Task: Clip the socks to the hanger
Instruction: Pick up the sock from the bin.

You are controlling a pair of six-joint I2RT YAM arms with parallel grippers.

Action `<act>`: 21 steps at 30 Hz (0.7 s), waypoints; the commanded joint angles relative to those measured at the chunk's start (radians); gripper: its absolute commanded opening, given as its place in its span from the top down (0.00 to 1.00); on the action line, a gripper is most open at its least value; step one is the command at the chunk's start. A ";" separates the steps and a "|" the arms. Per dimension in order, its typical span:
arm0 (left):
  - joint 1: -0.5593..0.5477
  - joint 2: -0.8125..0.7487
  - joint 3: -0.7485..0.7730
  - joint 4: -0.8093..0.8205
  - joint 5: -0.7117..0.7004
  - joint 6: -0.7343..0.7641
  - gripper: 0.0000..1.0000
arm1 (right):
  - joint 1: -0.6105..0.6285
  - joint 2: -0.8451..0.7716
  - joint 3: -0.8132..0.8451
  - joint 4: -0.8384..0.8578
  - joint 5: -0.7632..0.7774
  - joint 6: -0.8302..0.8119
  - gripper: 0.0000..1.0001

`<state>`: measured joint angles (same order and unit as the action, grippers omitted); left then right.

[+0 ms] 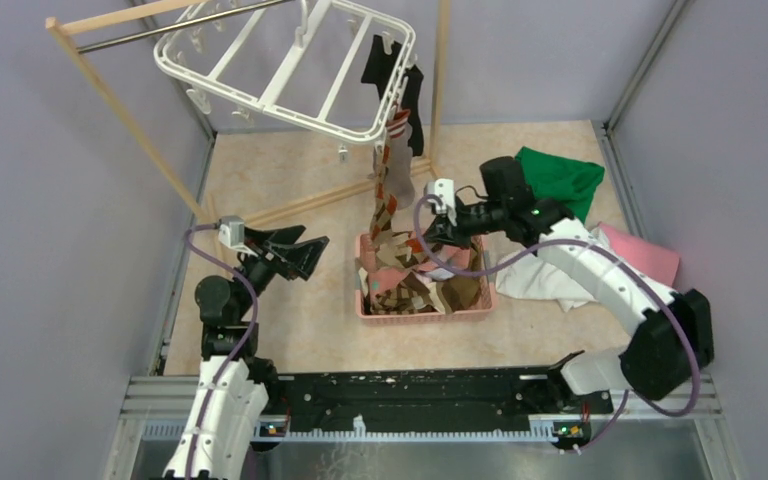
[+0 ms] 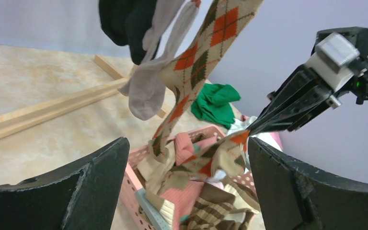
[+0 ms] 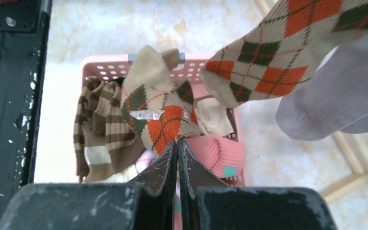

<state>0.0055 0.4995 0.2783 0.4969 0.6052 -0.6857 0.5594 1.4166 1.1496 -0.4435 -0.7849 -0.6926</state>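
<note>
The white hanger (image 1: 290,62) hangs at the back with a black sock (image 1: 384,60), a grey sock (image 2: 148,86) and a long argyle sock (image 1: 392,190) clipped to its right edge. The argyle sock trails down to just above the edge of the pink basket (image 1: 368,300). My right gripper (image 1: 426,238) is over the basket, shut on a second argyle sock (image 3: 165,120), which it pinches at its tips (image 3: 177,142) by one edge. More striped socks (image 3: 100,124) and a pink sock (image 3: 220,153) lie in the basket. My left gripper (image 1: 305,255) stands open and holds nothing, left of the basket, facing it (image 2: 187,187).
A wooden rack (image 1: 120,110) with a metal bar carries the hanger, and its base rails run across the floor behind the basket. Green cloth (image 1: 560,175), white cloth (image 1: 540,275) and pink cloth (image 1: 650,255) lie right of the basket. A black rail (image 1: 410,400) spans the near edge.
</note>
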 commanded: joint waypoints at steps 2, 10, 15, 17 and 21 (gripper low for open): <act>-0.016 0.068 0.044 0.162 0.156 -0.085 0.01 | -0.068 -0.179 -0.069 0.020 -0.128 0.055 1.00; -0.088 0.143 0.048 0.284 0.191 -0.221 0.07 | -0.118 -0.333 -0.174 0.284 -0.183 0.315 1.00; -0.208 0.137 0.035 0.287 0.098 -0.276 0.07 | -0.117 -0.352 -0.236 0.426 -0.210 0.485 1.00; -0.249 0.139 0.028 0.250 0.039 -0.319 0.09 | -0.118 -0.359 -0.261 0.489 -0.225 0.533 1.00; -0.294 0.206 0.022 0.165 0.007 -0.553 0.12 | -0.117 -0.370 -0.308 0.625 -0.231 0.634 1.00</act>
<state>-0.2535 0.6548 0.2863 0.6868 0.6743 -1.0134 0.4465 1.0801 0.8700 -0.0246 -0.9760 -0.2104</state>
